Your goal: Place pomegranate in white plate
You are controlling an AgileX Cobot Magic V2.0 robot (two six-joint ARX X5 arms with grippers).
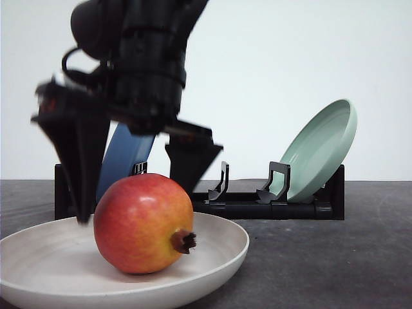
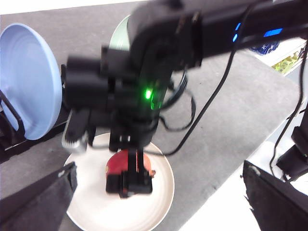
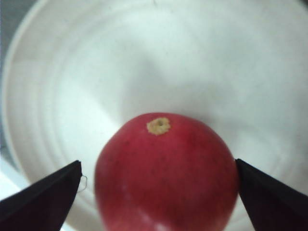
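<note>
The pomegranate (image 1: pixel 141 225) rests in the white plate (image 1: pixel 222 254) at the near left of the table, its dark crown pointing right. My right gripper (image 1: pixel 132 199) hangs over it, open, with one black finger on each side of the fruit. In the right wrist view the pomegranate (image 3: pixel 166 178) sits between the spread fingers of that gripper (image 3: pixel 156 163), on the white plate (image 3: pixel 144 57). From the left wrist view I see the right gripper (image 2: pixel 130 178) above the pomegranate (image 2: pixel 116 163) and the plate (image 2: pixel 91 202). My left gripper (image 2: pixel 160 164) is open, well above them.
Behind the plate a black dish rack (image 1: pixel 270 206) holds a pale green plate (image 1: pixel 318 151) leaning at the right and a blue plate (image 1: pixel 125 161) at the left. The blue plate (image 2: pixel 29 82) also shows from the left wrist. The dark tabletop (image 1: pixel 335 257) stretches to the right.
</note>
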